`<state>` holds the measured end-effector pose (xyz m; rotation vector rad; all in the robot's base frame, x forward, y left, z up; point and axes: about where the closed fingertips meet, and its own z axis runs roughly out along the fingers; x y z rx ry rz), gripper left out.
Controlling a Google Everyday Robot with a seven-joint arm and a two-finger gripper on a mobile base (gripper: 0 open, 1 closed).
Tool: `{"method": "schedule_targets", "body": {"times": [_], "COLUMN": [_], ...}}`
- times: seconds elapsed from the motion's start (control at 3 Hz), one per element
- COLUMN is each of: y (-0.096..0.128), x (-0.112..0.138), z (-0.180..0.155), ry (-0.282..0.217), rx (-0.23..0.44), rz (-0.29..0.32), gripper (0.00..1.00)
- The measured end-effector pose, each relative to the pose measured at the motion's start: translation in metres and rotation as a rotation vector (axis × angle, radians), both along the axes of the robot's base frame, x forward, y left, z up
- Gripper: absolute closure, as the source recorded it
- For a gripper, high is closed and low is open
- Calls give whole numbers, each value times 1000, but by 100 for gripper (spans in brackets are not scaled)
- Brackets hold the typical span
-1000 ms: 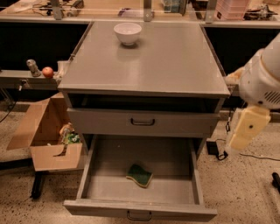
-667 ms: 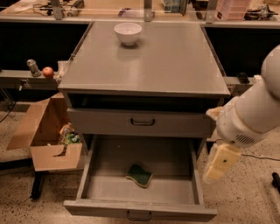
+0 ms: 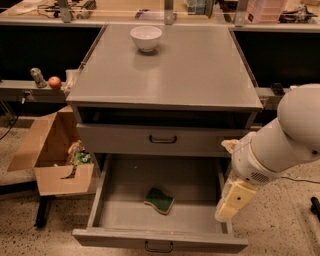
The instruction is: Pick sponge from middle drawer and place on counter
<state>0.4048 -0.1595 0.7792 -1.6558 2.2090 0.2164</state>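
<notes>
The sponge (image 3: 160,200), green face up with a yellow edge, lies on the floor of the open middle drawer (image 3: 160,235), near its front centre. The grey counter (image 3: 170,75) tops the cabinet. My white arm comes in from the right. My gripper (image 3: 233,201), a cream-coloured end piece, hangs down over the drawer's right wall, to the right of the sponge and apart from it. It holds nothing that I can see.
A white bowl (image 3: 146,37) stands at the back of the counter. A closed drawer front with a black bar handle (image 3: 162,140) sits above the open drawer. An open cardboard box (image 3: 55,155) is on the floor at left. A tan workbench (image 3: 125,10) runs behind.
My arm has swung left and down from the cabinet's right side, bringing the gripper to the drawer's right wall. The sponge and bowl have not moved.
</notes>
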Motion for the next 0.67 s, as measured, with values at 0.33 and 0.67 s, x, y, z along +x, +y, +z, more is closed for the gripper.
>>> {"method": "schedule_targets", "body": {"times": [0.33,0.67], "y": [7,32], "x": [9,20], "z": [-25,-65], "ry": [3,-4], "rx": [10,87], "rz": [-29,-36], "gripper": [0,0]}}
